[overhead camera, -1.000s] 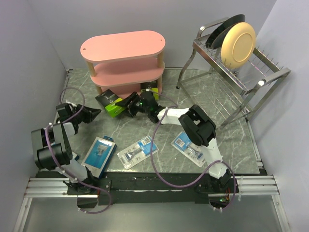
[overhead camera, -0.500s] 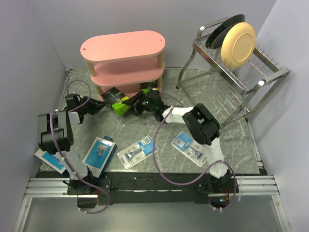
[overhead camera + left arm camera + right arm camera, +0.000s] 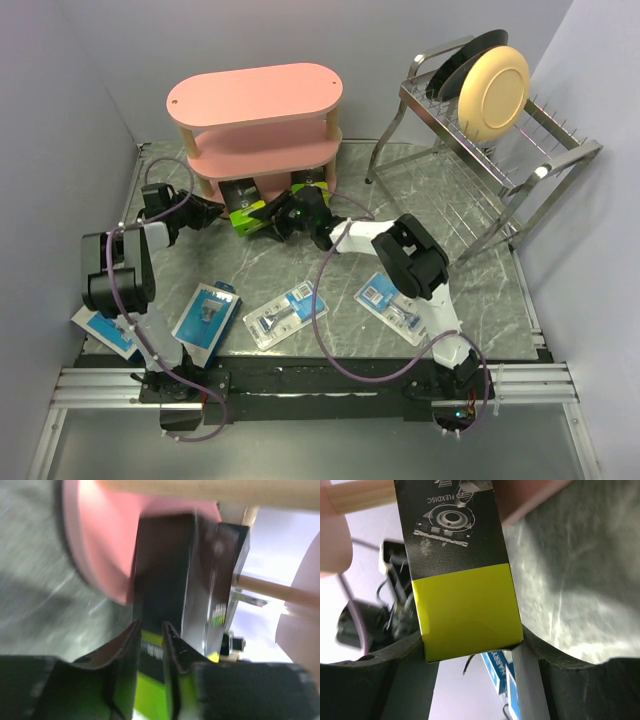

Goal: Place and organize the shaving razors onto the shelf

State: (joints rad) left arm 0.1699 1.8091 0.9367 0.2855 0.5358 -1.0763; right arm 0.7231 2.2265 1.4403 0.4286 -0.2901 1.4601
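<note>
Black box (image 3: 249,207) nearer shelf (image 3: 255,95) (marble tabletop (image 3: 300,265))

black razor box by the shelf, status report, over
Left gripper empty beside the black box, right gripper shut on it. Lime end out, far end at bottom tier of the pink shelf. Second black box close alongside; nothing else in the path.

My left arm (image 3: 112,272) and my right arm (image 3: 412,262) are built of black blocky joints and white links. A thin purple cable (image 3: 318,320) loops loosely along each one. My left gripper (image 3: 150,628) and right gripper (image 3: 470,636) have dark, smooth, slightly curved fingers.
</note>
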